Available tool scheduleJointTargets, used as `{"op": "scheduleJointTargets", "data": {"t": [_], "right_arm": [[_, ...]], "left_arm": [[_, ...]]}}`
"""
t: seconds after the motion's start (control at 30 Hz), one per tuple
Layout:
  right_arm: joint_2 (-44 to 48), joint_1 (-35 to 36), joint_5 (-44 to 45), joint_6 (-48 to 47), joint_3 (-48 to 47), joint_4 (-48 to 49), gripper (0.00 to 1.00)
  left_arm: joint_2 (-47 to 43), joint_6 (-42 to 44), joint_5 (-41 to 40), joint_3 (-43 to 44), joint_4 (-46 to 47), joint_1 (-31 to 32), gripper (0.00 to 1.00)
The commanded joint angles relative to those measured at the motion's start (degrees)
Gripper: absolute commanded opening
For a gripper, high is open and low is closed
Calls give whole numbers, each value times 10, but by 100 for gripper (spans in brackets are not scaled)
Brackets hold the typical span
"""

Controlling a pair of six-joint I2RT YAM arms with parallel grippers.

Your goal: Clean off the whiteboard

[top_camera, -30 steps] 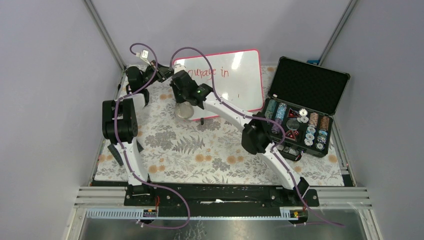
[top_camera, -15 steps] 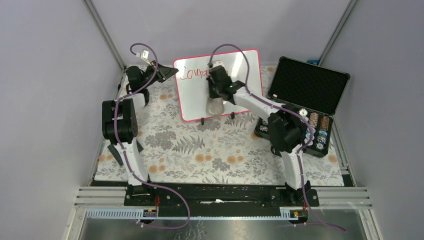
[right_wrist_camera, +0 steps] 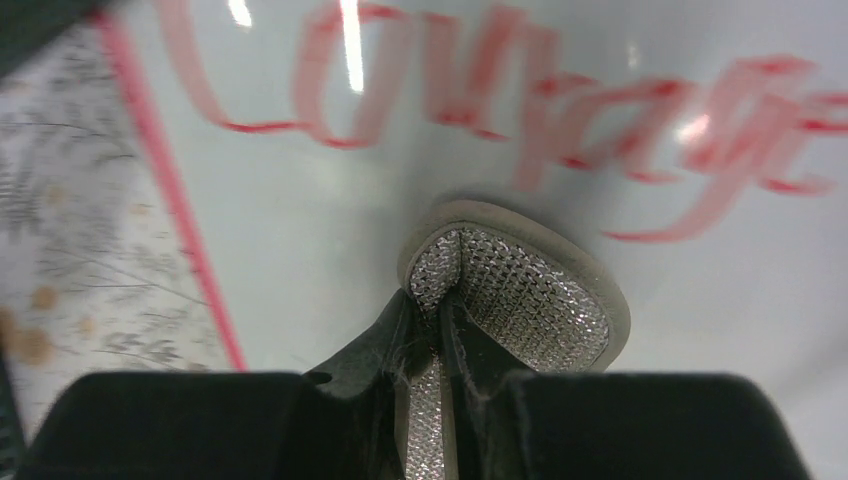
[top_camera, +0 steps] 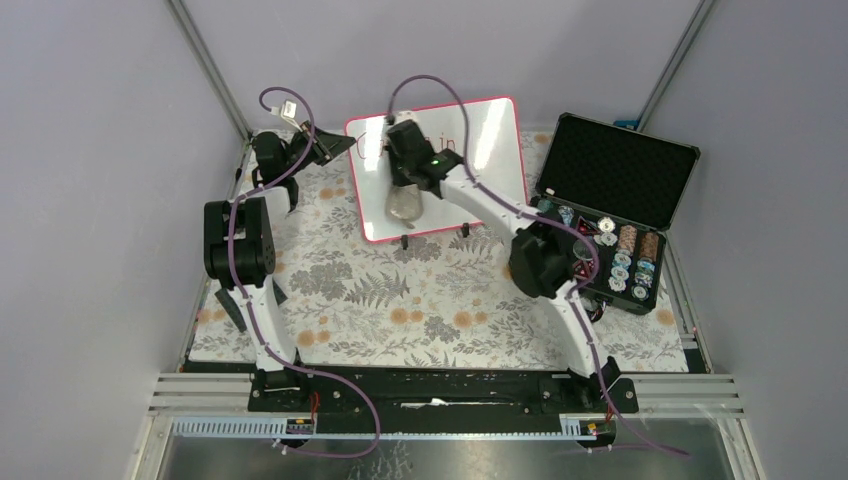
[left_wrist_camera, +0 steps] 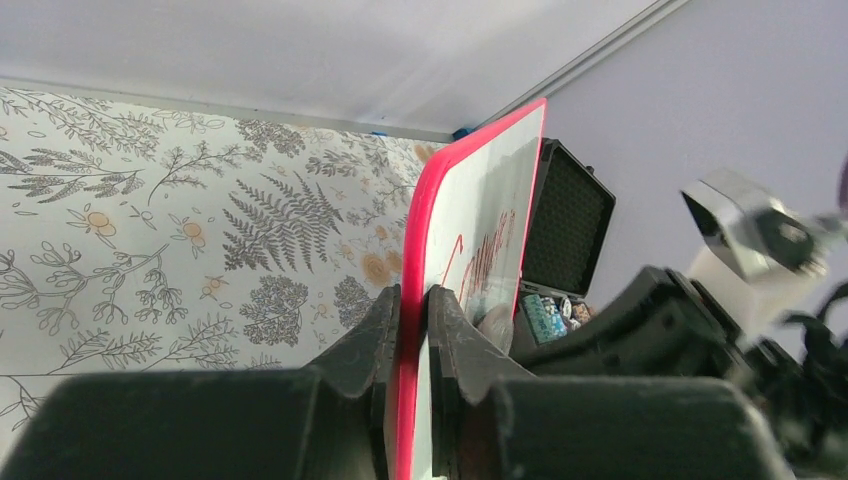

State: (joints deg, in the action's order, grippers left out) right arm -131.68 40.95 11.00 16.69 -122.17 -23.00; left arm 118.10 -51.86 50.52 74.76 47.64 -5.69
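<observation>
The left claw (left_wrist_camera: 412, 300) pinches the whiteboard (top_camera: 488, 172) frame, the right claw (right_wrist_camera: 440, 300) pinches a glittery pad (right_wrist_camera: 530, 300) near the red writing (right_wrist_camera: 450, 90): erasing looks hardly started.

Even, diffuse light; shadows faint in top view. Right wrist view — glare streaks upper centre on whiteboard (right_wrist_camera: 300, 220), red handwriting (right_wrist_camera: 470, 112) smeared. Left wrist view — right side blurred, foreground dark.

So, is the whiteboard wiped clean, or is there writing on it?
Written on: red handwriting crosses the whiteboard above the pad in the right pincer.
</observation>
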Motion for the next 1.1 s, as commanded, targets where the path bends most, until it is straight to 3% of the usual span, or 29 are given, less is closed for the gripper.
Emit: {"op": "scheduleJointTargets", "data": {"t": [0.0,0.1,0.23,0.47,0.57,1.07], "right_arm": [[-96,67,-29,-19,-140,-33,0],[-101,64,-25,-16,-155,-31,0],[-62,25,-32,4,-95,-7,0],[84,-67,-39,34,195,139,0],[130,-108,-30,33,272,169,0],[180,-210,-20,24,396,194,0]], "left_arm": [[-29,14,32,7,-1,21,0],[-30,15,33,6,-2,22,0],[-31,17,34,7,-3,22,0],[-29,20,35,9,-8,22,0],[-29,24,35,10,-12,22,0],[-26,20,35,10,-8,22,0]]}}
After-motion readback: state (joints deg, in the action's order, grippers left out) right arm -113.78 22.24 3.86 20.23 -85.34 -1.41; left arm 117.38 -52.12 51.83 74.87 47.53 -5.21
